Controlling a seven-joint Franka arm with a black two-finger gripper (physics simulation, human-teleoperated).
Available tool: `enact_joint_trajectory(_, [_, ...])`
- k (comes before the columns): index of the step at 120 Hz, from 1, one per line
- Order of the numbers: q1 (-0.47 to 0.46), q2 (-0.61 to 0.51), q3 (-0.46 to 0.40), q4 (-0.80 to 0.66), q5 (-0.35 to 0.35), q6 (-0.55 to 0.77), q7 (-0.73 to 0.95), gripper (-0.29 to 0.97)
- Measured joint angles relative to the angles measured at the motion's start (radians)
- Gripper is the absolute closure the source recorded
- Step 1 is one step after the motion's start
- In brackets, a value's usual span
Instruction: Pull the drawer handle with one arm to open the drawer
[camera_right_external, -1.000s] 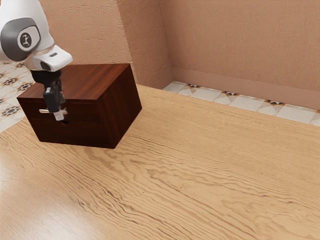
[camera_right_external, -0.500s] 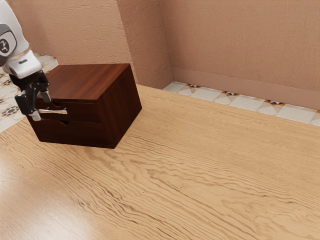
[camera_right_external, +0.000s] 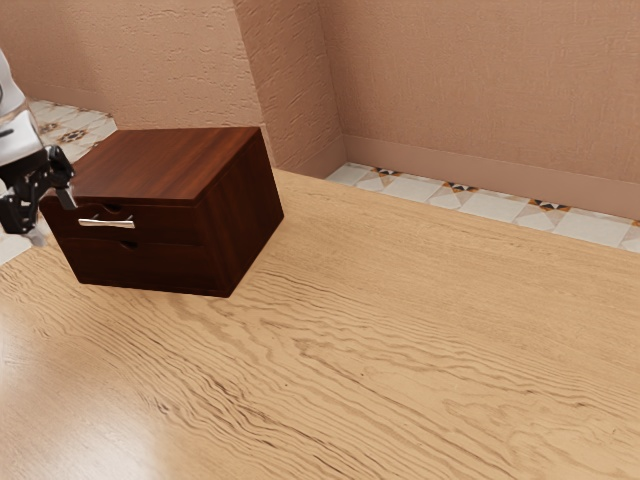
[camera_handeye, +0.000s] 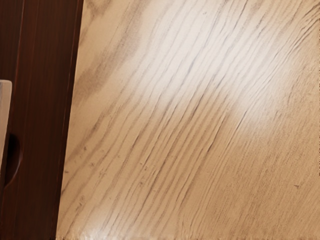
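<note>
A dark wooden cabinet stands on the table at the exterior view's left. Its top drawer front carries a thin silver handle, and the front looks flush with the cabinet. My gripper hangs at the exterior view's left edge, to the left of the handle and apart from it. Its fingers stand open with nothing between them. In the wrist view the cabinet front and an end of the handle lie off to one side of my hand.
The light wooden table stretches wide to the exterior view's right of the cabinet. Pinkish walls and a tiled floor strip lie behind it. A second drawer front sits below the top one.
My gripper has moved left, from on the handle to beside the cabinet's left corner, and has come off the handle. The cabinet and drawer front look unchanged.
</note>
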Motion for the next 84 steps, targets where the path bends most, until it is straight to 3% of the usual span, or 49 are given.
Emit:
enact_joint_trajectory(17, [0.006,0.002,0.001,0.000,-0.001,0.002,0.044,0.00])
enact_joint_trajectory(44, [0.005,0.042,-0.004,0.026,-0.063,0.027,0.120,0.00])
enact_joint_trajectory(84, [-0.015,0.145,-0.006,0.105,-0.063,0.044,0.194,0.00])
